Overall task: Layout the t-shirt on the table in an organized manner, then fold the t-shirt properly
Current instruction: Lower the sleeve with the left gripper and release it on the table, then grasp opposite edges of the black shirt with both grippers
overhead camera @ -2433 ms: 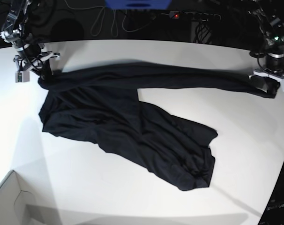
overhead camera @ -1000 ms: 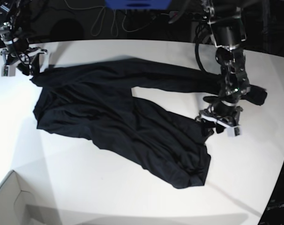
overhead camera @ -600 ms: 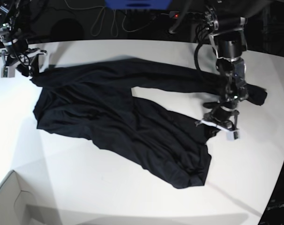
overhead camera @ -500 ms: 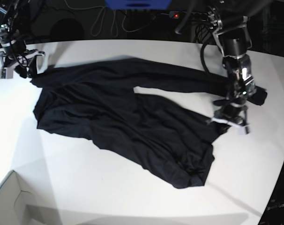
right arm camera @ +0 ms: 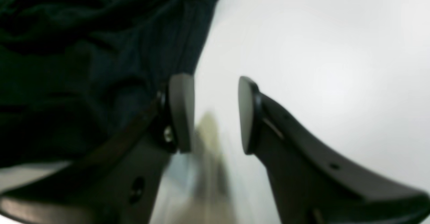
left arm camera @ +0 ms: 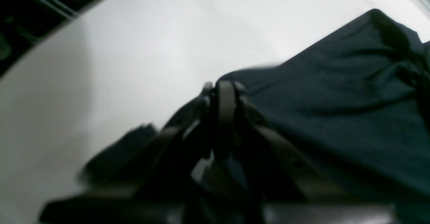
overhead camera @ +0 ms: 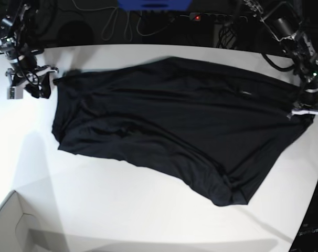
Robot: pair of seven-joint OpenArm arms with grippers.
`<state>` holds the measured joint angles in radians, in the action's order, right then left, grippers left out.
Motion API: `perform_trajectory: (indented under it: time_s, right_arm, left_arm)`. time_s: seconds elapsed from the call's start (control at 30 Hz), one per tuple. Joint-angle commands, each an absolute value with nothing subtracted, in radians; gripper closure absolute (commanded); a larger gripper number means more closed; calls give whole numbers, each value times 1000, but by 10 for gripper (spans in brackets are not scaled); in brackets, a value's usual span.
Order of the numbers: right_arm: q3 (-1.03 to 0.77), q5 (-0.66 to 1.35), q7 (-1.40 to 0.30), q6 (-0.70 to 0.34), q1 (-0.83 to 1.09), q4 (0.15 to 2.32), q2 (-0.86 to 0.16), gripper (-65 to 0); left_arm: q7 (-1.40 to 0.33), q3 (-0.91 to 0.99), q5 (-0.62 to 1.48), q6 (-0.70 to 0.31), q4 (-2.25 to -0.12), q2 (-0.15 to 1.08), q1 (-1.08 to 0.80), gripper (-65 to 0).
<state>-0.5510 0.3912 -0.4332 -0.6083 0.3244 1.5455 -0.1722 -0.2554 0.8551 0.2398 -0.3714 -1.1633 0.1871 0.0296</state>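
A white cardboard box [overhead camera: 12,223] sat in the lower left corner of the base view, only its open corner showing, with its inner walls in shadow. Along the top edge, in the dark strip at the back, a blue object [overhead camera: 154,4] stood at the centre, cut off by the frame. Just right of it lay a black power strip [overhead camera: 216,18] with a small red light [overhead camera: 197,17]. Loose pale cables [overhead camera: 117,23] hung to the left of the blue object.

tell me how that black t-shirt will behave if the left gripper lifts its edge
Probably floppy: the t-shirt lies in soft wrinkles on the table, so it should sag from the left gripper. Likely light, dragging easily across the smooth top.
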Motion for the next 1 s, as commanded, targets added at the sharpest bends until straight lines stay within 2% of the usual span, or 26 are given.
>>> perform_trajectory:
  time_s: [0.0,0.13,0.3,0.47,0.53,0.63,0.77,0.87,0.97]
  right_arm:
    - [-549,404,-414,-615,320,1544,-191,-221]
    - [-544,406,-407,-615,320,1527,-193,-224]
    - [-533,406,-410,-615,320,1626,-193,-227]
    - [-412,404,-415,-615,321,1715,-229,-306]
    - [-344,404,-415,-613,320,1707,-260,-328]
    - [-274,403,-414,-610,252,1623,-277,-339]
    - [-277,403,-414,-610,151,1474,-278,-336]
    - [-277,386,-410,-610,79,1397,-294,-336]
    - [-277,300,-407,-610,24,1362,-298,-336]
  left_arm:
    - [-237,862,251,-377,-1178,206,30,0]
    - [-236,868,251,-377,-1184,211,8,0]
    - [-237,868,251,-377,-1179,211,2,0]
    - [-239,865,242,-377,-1179,213,-5,-8]
    - [-239,866,245,-377,-1179,223,-12,-46]
    - [-239,866,249,-375,-1179,234,-30,-167]
    - [-237,868,249,-375,-1193,236,-51,-305]
    - [-237,906,249,-375,-1237,234,-51,-356]
    - [-239,954,251,-375,-1294,231,-47,-358]
